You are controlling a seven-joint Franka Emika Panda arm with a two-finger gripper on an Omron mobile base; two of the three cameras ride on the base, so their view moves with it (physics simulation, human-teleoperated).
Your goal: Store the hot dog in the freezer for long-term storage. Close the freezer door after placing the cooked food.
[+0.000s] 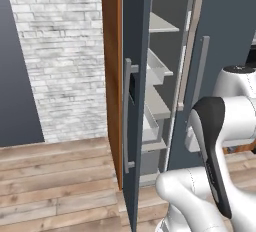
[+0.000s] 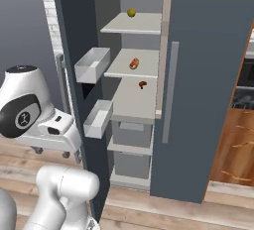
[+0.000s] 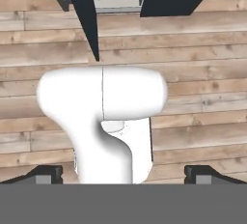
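Right at the bottom of the hand view you get the gripper (image 3: 123,172), its two dark fingertips (image 3: 46,174) parked way out at either side, so the claw is spread wide open with nothing between them, just the robot's own white arm and base below, with wooden floor (image 3: 202,97) around them. In the right base view the gripper (image 2: 52,150) hangs low by the arm's white wrist, beside the open door and clear of the shelves.

Past that, the freezer (image 2: 131,90) stands open. The freezer door (image 1: 134,96) is swung out toward the robot, showing its long grey bar handle (image 1: 127,118) and the small black control rectangle (image 1: 133,87) in the left base view. Two whitish bins (image 2: 93,64) hang on its inner side, one above the other.

The hot dog (image 2: 134,64) is lying on the middle shelf (image 2: 124,68), roughly in the centre, a bit back from the front edge. One shelf up, a small yellow ball (image 2: 131,12) sits toward the back edge. One shelf down, there's a small brownish-red item (image 2: 142,85) near the back; too small to tell what it is.

The other grey door (image 2: 198,85), to the right, is closed, with brown wooden cabinets (image 2: 235,149) just past it.
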